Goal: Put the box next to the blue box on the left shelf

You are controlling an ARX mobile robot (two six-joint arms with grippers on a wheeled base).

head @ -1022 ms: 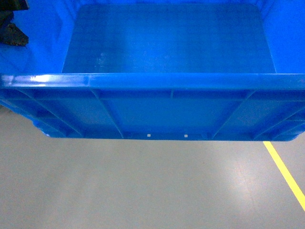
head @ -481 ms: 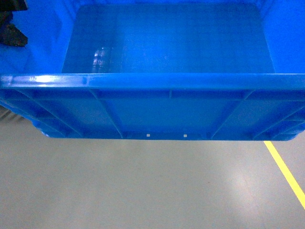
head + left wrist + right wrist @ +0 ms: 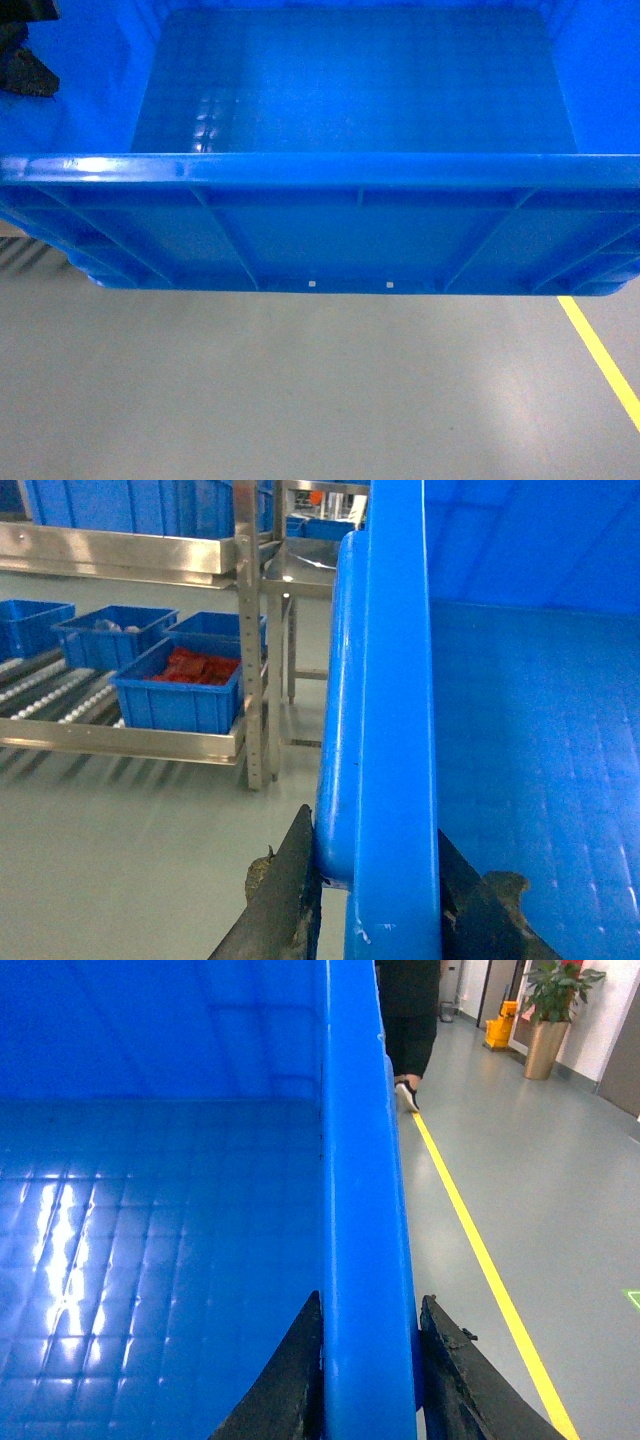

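Over at the far left, a grey metal shelf [image 3: 60,695] with rows of small white rollers and a steel front lip is standing on the floor [image 3: 130,860], and it is carrying several small blue bins [image 3: 180,685]; the bin at its right end, just beside the upright post, is holding red items. A second steel level is running above it with more blue bins on top. The box [image 3: 350,220], a large bright-blue crate, is hanging in the air above the grey floor, well apart from that shelf and not resting on anything, its thick rim and ribbed outer wall filling the head view and its grid-patterned bottom lying bare inside. The left hand [image 3: 375,895] is gripping the box's left wall, one dark finger pressing the outside under the rim and the other sitting against the inner face, so the wall is clamped between them. In the head view a dark part of this arm is showing at the box's top left corner. Moving across, the inside of the box is catching bright reflections on its floor. The right hand [image 3: 368,1380] is clenching the box's right wall in the same way, one black finger inside against the wall and one outside. Past that wall a yellow line [image 3: 470,1230] is running along the floor, a person's dark legs and shoe [image 3: 408,1030] are standing just beyond the box, and a potted plant [image 3: 555,1005] is sitting far back at the right.
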